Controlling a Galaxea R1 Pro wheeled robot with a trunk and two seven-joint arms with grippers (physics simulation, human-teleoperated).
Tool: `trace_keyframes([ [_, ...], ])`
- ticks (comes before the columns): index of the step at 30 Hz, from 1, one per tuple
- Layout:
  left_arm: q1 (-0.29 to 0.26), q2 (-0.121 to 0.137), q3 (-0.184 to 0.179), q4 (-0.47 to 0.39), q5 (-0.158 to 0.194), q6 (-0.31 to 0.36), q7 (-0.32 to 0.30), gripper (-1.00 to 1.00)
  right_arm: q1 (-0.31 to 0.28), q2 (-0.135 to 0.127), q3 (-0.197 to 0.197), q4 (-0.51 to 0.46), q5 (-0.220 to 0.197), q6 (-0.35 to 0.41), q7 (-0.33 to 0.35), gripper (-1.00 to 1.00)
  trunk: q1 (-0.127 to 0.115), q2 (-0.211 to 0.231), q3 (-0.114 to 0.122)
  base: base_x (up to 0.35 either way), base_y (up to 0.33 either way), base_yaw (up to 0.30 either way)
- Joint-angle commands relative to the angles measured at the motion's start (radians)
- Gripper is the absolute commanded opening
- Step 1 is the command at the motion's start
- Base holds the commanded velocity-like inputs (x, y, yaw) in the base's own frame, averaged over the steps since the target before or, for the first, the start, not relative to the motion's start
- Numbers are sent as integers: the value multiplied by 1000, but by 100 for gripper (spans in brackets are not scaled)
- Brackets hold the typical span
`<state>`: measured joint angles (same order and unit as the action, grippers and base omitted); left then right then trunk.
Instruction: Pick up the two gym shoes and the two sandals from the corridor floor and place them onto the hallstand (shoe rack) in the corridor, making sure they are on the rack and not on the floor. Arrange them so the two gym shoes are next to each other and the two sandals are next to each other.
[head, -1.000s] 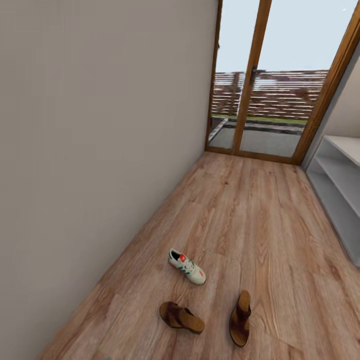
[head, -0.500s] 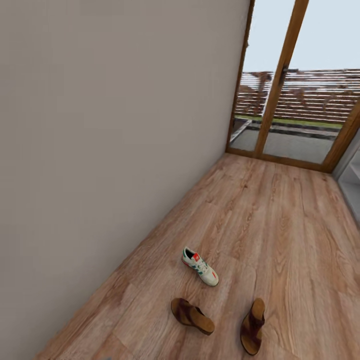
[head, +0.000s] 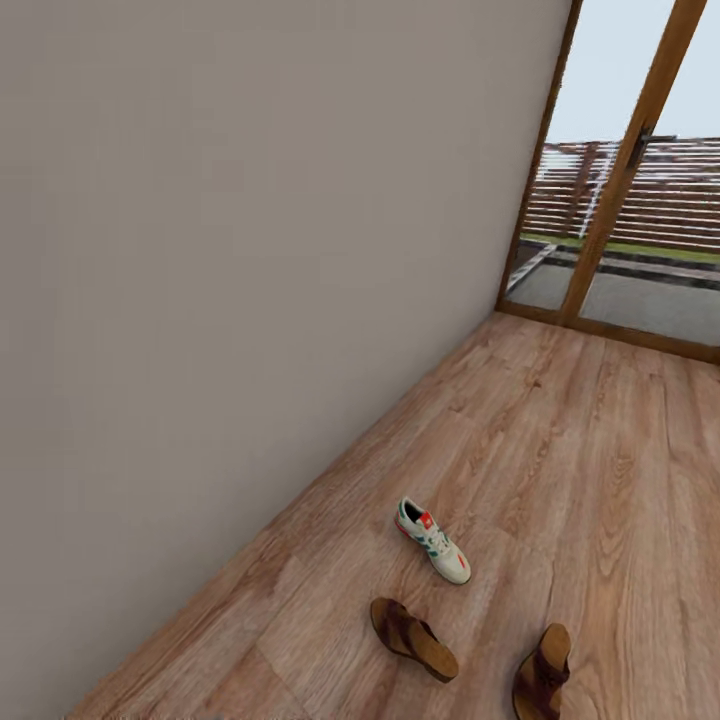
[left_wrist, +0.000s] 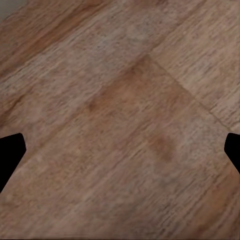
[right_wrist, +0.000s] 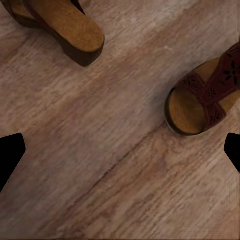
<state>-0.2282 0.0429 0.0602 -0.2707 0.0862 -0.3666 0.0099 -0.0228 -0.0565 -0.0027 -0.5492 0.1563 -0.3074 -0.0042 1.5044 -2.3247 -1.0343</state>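
A cream gym shoe (head: 433, 541) with green stripes lies on the wood-grain corridor floor (head: 560, 450) near the plain wall (head: 230, 250), two brown leather sandals (head: 413, 638) (head: 541, 673) just nearer the camera and apart. The right wrist view alone reveals one sandal's patterned strap (right_wrist: 215, 90) and the other's tan footbed (right_wrist: 65, 22). Both the left gripper (left_wrist: 120, 150) and right gripper (right_wrist: 120, 150) are spread wide, holding nothing, above bare planks.

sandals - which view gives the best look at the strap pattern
The right wrist view: one sandal is close enough to show its cut-out patterned strap, the other sandal's heel beside it. The head view shows both sandals small; the left wrist view shows floor.
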Motion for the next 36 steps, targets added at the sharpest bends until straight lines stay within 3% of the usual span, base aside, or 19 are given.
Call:
trace_keyframes([
  [1,-1,0,-2,1,9,-3,-1,100,0,0,0,0,6,-2,0,100,0,0,-1,0,0,278],
  [7,0,0,-2,1,9,-3,-1,100,0,0,0,0,6,-2,0,100,0,0,-1,0,0,251],
  [15,0,0,-2,1,9,-3,-1,100,0,0,-1,0,6,-2,0,100,0,0,-1,0,-43,60],
  [36,-1,0,-2,1,9,-3,-1,100,0,0,-2,-3,6,-2,-1,100,0,0,-1,0,-238,11],
])
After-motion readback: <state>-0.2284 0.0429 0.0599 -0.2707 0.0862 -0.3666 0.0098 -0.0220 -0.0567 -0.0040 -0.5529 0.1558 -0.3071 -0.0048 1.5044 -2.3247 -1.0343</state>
